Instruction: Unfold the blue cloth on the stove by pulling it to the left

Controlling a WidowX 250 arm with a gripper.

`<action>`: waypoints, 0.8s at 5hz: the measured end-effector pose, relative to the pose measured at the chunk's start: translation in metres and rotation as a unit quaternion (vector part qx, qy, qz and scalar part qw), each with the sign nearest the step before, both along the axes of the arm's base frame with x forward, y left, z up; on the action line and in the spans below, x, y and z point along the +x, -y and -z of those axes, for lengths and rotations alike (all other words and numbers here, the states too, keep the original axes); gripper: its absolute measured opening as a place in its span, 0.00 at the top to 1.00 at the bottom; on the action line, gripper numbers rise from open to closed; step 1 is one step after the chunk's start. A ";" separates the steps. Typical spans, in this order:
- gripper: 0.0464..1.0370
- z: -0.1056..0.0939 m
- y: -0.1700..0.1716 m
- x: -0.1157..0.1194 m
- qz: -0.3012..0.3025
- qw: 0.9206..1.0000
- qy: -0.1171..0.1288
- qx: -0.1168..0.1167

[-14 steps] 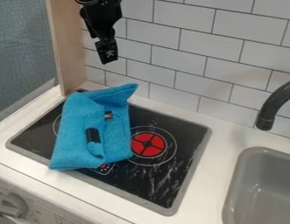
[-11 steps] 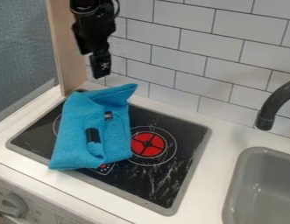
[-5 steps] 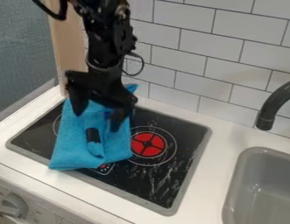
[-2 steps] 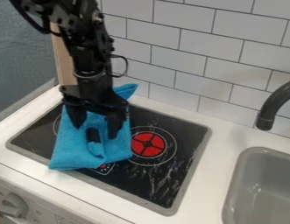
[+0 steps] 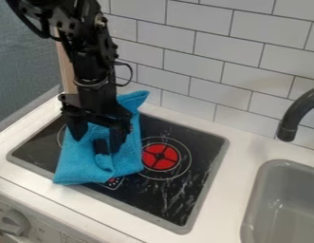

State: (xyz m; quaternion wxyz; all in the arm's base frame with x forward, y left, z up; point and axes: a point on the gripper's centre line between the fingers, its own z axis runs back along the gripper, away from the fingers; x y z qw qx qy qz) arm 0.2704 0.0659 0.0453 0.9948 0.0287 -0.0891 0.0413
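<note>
- And here's the blue cloth (image 5: 86,166), folded on the stove top right under the tool (image 5: 96,144), lying just where it lay a moment ago.
- Tucked in its fold, the short black piece (image 5: 101,146) hasn't budged either; it sits between the tool's fingertips, closer to the right-hand one in view.
- The tool's the mover! It's slid a touch left and a little lower since the last frame, after coming down from high by the wall.
- Its fingers stand well apart, nothing clamped between them; whether either one touches the cloth, I can't tell.
- Just right of the tool, on the black stove top (image 5: 184,182), there's the red burner (image 5: 160,156).
- Farther right, the grey sink (image 5: 273,190) is set into the white table (image 5: 238,175), the dark faucet (image 5: 298,114) arching at its back.
- Behind the tool, white wall tiles (image 5: 248,71).
</note>
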 end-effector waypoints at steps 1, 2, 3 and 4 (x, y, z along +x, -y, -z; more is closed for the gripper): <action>0.04 0.009 -0.001 -0.003 0.001 1.000 -0.015 -0.006; 0.10 0.011 -0.002 -0.003 -0.002 1.000 -0.018 -0.002; 0.39 0.011 -0.004 -0.002 -0.007 1.000 -0.017 0.014; 0.66 0.011 -0.003 -0.003 -0.012 1.000 -0.022 0.012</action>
